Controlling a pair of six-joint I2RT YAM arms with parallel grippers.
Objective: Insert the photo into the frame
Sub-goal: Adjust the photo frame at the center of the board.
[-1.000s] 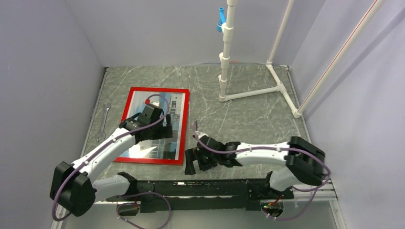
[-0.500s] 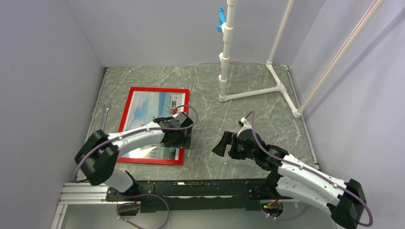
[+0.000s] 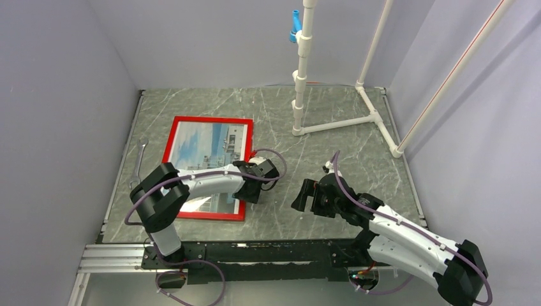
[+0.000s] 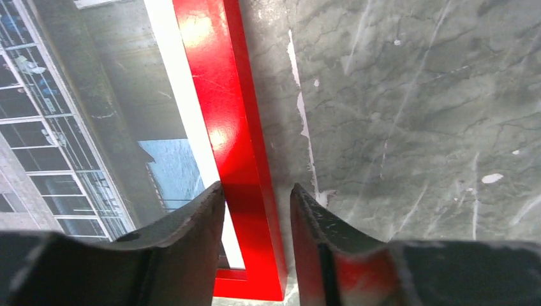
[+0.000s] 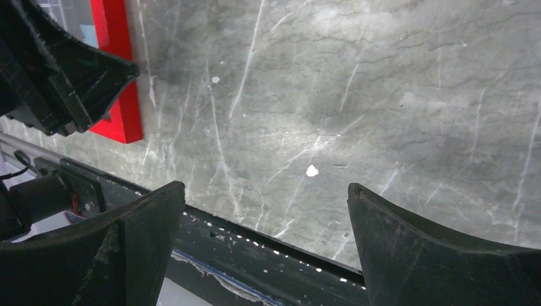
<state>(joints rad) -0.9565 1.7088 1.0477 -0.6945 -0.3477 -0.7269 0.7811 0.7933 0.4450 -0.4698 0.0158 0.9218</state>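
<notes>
Your left fingers (image 4: 185, 229) straddle the right rail of the red frame (image 3: 207, 119) close to its near corner. They are about half closed, one over the pane and one over the table (image 3: 344, 153). A sliver of marble shows beside the rail, so nothing is gripped. Your right fingers (image 5: 408, 242) gape wide above bare grey marble and hold nothing. The photo (image 3: 203, 145) lies face up inside the frame on the table's left half. Lavender walls close three sides. A wrench (image 3: 138, 162) lies between the frame and the left wall, and a white pipe stand (image 3: 300, 95) takes the far right.
</notes>
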